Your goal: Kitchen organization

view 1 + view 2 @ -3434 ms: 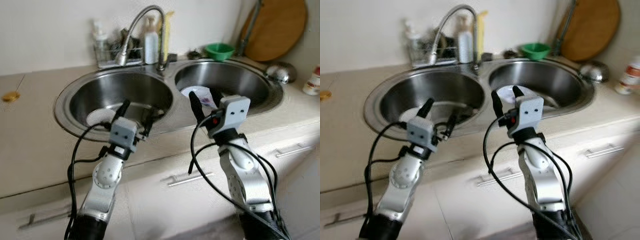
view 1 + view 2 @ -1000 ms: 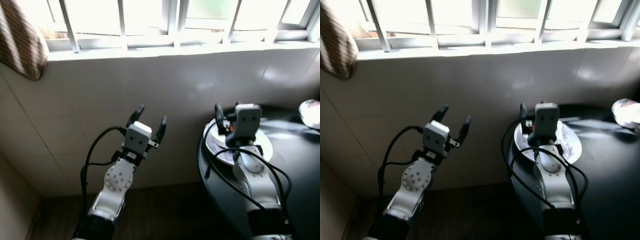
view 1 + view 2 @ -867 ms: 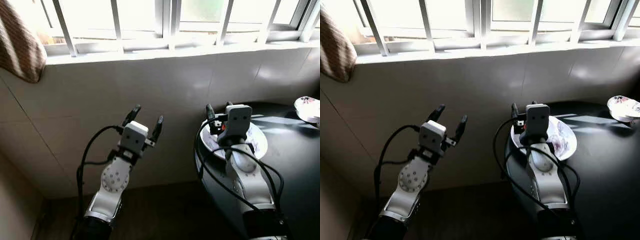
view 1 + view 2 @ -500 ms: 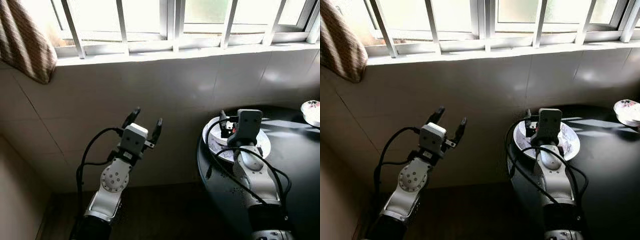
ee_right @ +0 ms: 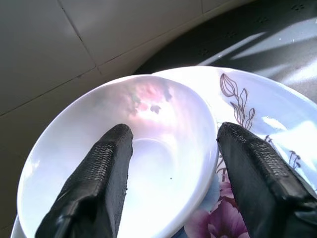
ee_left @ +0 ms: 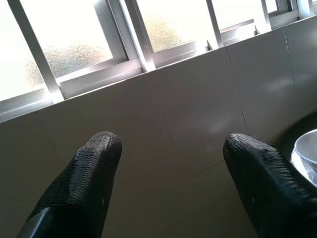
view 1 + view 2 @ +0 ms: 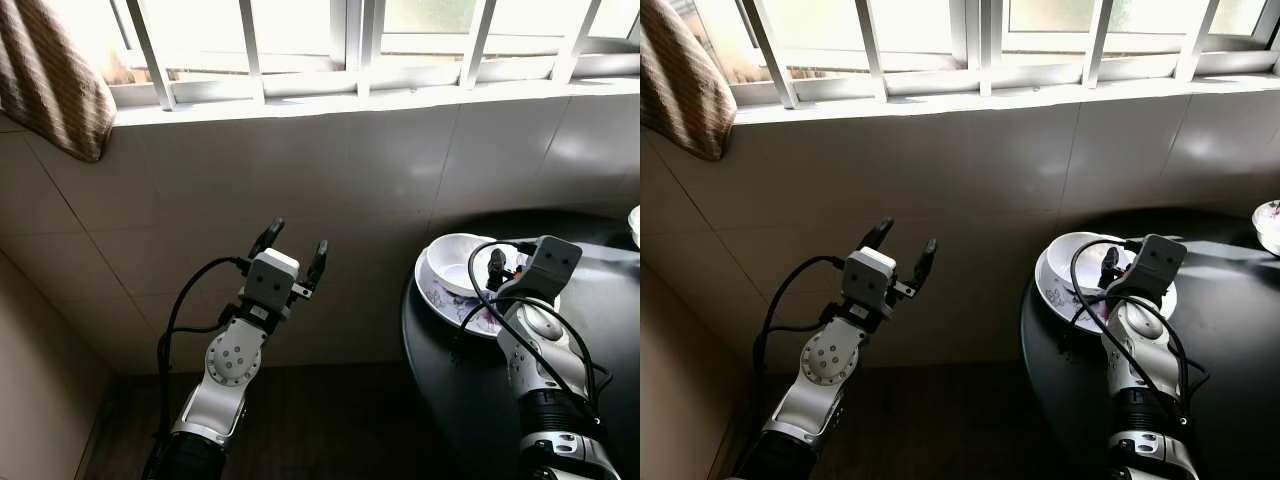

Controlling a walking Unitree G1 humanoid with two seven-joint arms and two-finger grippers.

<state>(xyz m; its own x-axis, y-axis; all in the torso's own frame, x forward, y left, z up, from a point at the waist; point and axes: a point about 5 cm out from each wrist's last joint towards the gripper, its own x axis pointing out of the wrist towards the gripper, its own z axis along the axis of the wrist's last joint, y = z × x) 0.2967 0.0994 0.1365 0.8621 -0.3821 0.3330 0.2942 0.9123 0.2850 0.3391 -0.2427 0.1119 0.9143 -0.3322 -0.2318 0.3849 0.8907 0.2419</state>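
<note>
I see a tiled wall (image 7: 380, 170) across the far side, under a barred window (image 7: 980, 40), with a striped brown curtain (image 7: 50, 80) hanging at the far left. At the right sits a dark round tabletop (image 7: 1230, 340), its near-left edge curving toward me.

On the far-left part of that tabletop lies a flowered plate (image 5: 262, 119), flat, with purple blooms painted on it. A white bowl (image 5: 124, 163) rests on the plate, mouth up but tipped, its rim leaning over the plate's left side; being round, it has no long axis I can name.

My right gripper (image 7: 497, 270) reaches from the near side toward the wall, over the plate. In the right wrist view its fingers (image 5: 101, 183) stand wide apart, one over the bowl's hollow, the other past the bowl's rim above the plate; they grip nothing that I can see.

My left gripper (image 7: 296, 250) is raised in front of the wall, well left of the tabletop, fingers (image 6: 84, 183) spread wide and holding nothing.
</note>
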